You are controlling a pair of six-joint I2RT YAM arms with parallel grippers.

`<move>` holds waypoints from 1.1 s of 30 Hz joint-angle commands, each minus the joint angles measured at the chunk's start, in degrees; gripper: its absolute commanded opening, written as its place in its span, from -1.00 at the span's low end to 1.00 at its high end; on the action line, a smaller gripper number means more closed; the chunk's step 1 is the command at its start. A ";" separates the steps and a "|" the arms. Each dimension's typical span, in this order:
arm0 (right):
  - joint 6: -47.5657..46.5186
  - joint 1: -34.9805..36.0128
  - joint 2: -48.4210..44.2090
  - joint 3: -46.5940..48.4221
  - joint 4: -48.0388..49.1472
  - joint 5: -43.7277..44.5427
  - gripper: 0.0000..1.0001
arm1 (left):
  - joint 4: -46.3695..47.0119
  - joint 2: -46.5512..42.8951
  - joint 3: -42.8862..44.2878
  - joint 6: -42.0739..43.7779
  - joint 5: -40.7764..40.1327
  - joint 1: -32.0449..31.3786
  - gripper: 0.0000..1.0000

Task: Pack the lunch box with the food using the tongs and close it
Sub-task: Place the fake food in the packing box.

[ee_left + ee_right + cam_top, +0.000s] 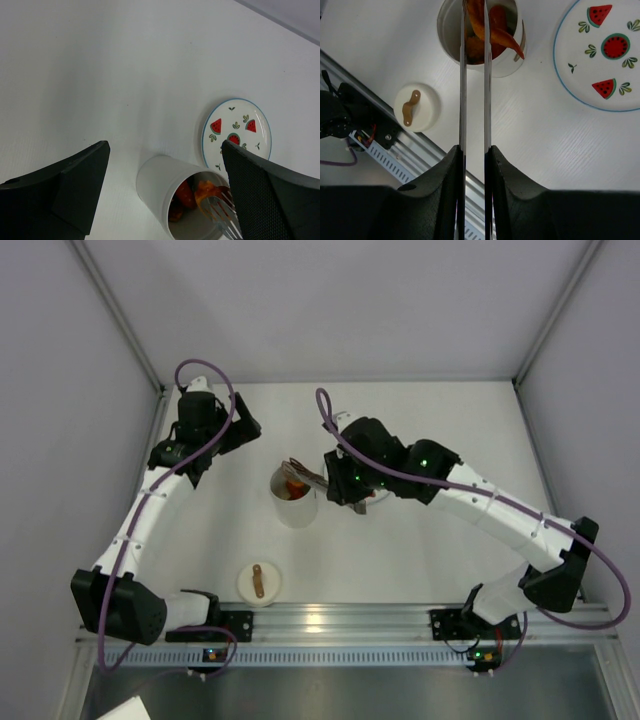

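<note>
Currently, item: your right gripper (472, 150) clenched on tongs (462, 90), long axis pointing straight ahead into lunch box (296, 510) mouth; orange strip (496, 34) at tips (partly over rim). Your left gripper (165, 150) spread, empty; lid (259, 582) by rail (340, 618), closer to left arm (150, 520).

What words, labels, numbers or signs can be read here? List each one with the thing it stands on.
None can be read.
plate: watermelon and leaf pictures only, no lettering.
lunch box and lid: plain white, no print.
small boards on the rail: any marking is too small to read.
</note>
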 commanded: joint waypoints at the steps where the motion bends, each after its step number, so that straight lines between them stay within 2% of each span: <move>1: 0.65 1.47 -1.41 -0.27 0.06 1.99 -0.74 | 0.11 -0.50 0.76 -0.05 -0.41 -0.21 0.98; 7: 0.39 1.83 -2.21 -1.50 -0.64 2.69 -0.63 | 0.11 -0.50 0.85 -0.05 -0.58 -0.21 0.98; 10: 0.30 1.91 -2.03 -1.59 -0.64 2.78 -0.46 | 0.11 -0.41 0.76 -0.22 -0.41 -0.21 0.98; 11: 0.30 1.91 -2.12 -1.59 -0.55 2.69 -0.31 | 0.11 -0.41 0.76 -0.14 -0.41 -0.21 0.98; 12: 0.30 1.91 -2.03 -1.42 -0.46 2.78 -0.25 | 0.03 -0.41 0.76 -0.13 -0.41 -0.21 0.98; 17: -0.23 1.91 -2.21 -0.28 -0.46 3.13 -0.06 | 0.03 -0.33 0.94 -0.05 -0.49 -0.21 0.98; 33: -1.02 1.13 -4.49 7.90 -2.92 10.86 -0.02 | 0.11 -0.33 0.94 -0.05 -0.32 -0.21 0.98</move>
